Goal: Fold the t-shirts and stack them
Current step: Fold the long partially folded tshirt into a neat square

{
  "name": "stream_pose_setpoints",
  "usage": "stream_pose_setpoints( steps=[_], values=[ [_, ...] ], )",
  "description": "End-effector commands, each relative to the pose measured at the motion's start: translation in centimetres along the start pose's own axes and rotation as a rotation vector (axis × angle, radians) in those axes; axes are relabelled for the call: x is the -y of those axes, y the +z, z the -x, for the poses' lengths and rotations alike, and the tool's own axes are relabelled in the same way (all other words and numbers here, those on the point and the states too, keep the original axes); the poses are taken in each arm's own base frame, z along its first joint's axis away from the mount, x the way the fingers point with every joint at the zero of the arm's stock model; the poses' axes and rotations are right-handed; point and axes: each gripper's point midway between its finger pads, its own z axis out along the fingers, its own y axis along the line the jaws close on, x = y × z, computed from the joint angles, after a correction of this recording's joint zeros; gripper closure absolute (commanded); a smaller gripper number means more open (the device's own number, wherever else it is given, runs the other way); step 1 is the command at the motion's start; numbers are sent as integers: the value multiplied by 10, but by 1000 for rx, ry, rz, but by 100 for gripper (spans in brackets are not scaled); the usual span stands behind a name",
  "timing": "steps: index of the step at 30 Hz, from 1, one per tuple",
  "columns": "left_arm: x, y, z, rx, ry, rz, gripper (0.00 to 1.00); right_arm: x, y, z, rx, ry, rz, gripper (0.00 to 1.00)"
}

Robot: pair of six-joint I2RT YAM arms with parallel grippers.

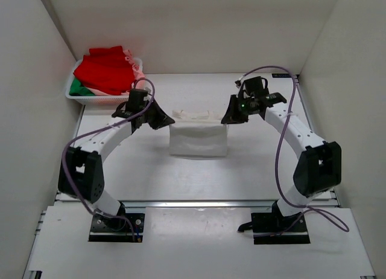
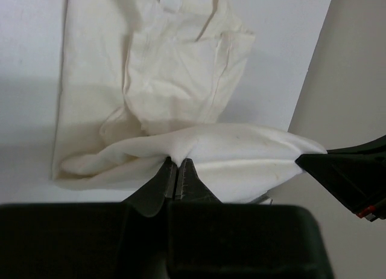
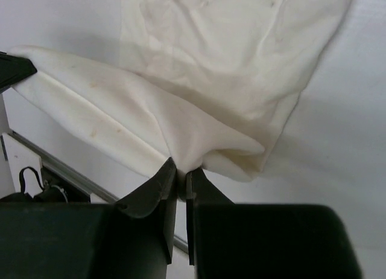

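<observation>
An off-white t-shirt (image 1: 198,139) lies in the middle of the table, its near part lifted and stretched between both grippers. My left gripper (image 1: 164,123) is shut on its left edge, with cloth pinched at the fingertips in the left wrist view (image 2: 176,165). My right gripper (image 1: 227,118) is shut on its right edge, cloth pinched in the right wrist view (image 3: 181,171). The far part of the shirt (image 2: 181,55) rests wrinkled on the table. A red t-shirt (image 1: 107,69), a green one (image 1: 78,89) and a pale pink one (image 1: 136,69) lie piled in the basket.
A white mesh basket (image 1: 73,96) stands at the far left corner. White walls close in the table on the left, back and right. A metal rail (image 1: 199,203) runs along the table's near edge.
</observation>
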Motion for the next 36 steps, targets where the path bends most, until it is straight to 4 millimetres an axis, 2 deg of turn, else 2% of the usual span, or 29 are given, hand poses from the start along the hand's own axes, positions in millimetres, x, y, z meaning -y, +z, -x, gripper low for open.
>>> stream_pose_setpoints(
  steps=[1,2,3,5,6,8,9,11,12,14,16,17,18,19,20,22,23,24,25,26,28,30,31,32,33,34,35,36],
  values=[
    [22,9,46,93,47,-63,100,7,-3,47,86,-66,3,100],
    [26,14,54,98,44,-71,100,12,-1,59,101,-66,-5,100],
    [30,18,61,107,49,-77,100,22,7,62,89,-50,-21,100],
    [25,38,69,87,41,-67,100,34,12,75,97,-50,-40,100],
    [31,40,76,98,48,-73,100,41,23,76,83,-40,-44,100],
    [20,64,79,68,32,-45,99,51,32,87,91,-27,-50,100],
    [21,67,86,83,23,-46,95,60,40,90,91,-17,-60,100],
    [10,92,92,78,-3,-29,80,73,53,101,106,-9,-68,98],
    [10,96,98,87,-13,-28,77,75,60,107,116,-11,-51,92],
    [2,111,122,138,-36,0,67,93,81,132,152,-8,-35,87],
    [3,114,144,214,-62,-3,61,112,92,170,250,6,-48,79],
    [8,110,161,278,-81,-43,54,116,83,199,346,24,-50,75],
    [9,103,176,348,-108,-68,49,124,83,206,373,69,-39,73],
    [4,103,174,356,-141,-76,48,128,74,226,455,68,-37,68],
    [9,90,189,419,-134,-95,46,126,70,239,508,69,-29,65],
    [6,81,188,453,-125,-79,43,131,63,251,563,65,-49,59],
    [13,76,184,456,-92,-83,43,131,60,255,575,62,-63,54],
    [13,77,175,427,-69,-80,42,130,58,256,575,46,-71,51],
    [18,76,171,407,-55,-94,42,128,61,248,543,46,-72,47],
    [12,82,162,359,-39,-88,42,130,64,237,499,50,-79,44],
    [15,97,135,248,9,-70,42,131,68,212,426,62,-81,40],
    [18,107,118,179,49,-58,43,130,84,165,323,98,-69,33],
    [24,117,102,133,70,-62,42,132,89,140,278,129,-73,31],
    [26,121,96,109,74,-68,42,126,84,136,287,123,-63,26],
    [27,129,81,73,80,-63,42,122,97,109,233,141,-60,23],
    [25,138,70,36,79,-45,42,118,97,94,213,143,-68,22],
    [31,140,68,28,85,-45,42,117,99,83,194,143,-79,19],
    [18,148,57,-4,81,14,42,113,104,70,161,141,-89,16]
  ],
)
